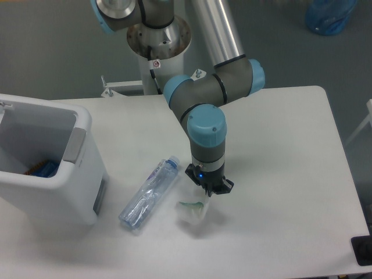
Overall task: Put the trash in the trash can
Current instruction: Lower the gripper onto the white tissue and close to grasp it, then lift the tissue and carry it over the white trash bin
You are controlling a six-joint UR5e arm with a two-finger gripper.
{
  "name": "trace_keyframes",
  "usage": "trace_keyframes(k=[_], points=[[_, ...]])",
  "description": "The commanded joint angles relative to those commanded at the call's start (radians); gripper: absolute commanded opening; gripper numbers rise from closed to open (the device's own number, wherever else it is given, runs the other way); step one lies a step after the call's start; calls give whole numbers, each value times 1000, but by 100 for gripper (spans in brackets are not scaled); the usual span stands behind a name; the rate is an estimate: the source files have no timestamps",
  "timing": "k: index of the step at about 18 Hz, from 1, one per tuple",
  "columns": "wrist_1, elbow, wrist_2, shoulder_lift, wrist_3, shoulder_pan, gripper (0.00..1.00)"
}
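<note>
A clear plastic bottle (148, 193) with a purple-white label lies on its side on the white table, its cap pointing away from the trash can. The white packet (192, 210) hangs from my gripper just right of it, looking blurred and crumpled. My gripper (206, 192) points straight down onto the packet's upper right edge, its fingers drawn close together and pinching the packet. The white trash can (82, 123) stands at the left edge with a grey panel on its right side. It is open on top.
Something blue and orange (42, 168) lies inside the bin. The arm's base column (157, 43) rises behind the table. A blue bag (330, 16) sits on the floor at the far right. A black object (362, 250) is at the table's front right corner.
</note>
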Motion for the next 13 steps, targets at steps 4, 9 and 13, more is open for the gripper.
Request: trace_keyframes(k=[4,9,13], points=[[0,58,-126,2,-94,29,0],[0,101,-247,26,-218,43,0],[-2,101,-353,66,-267,52,0]])
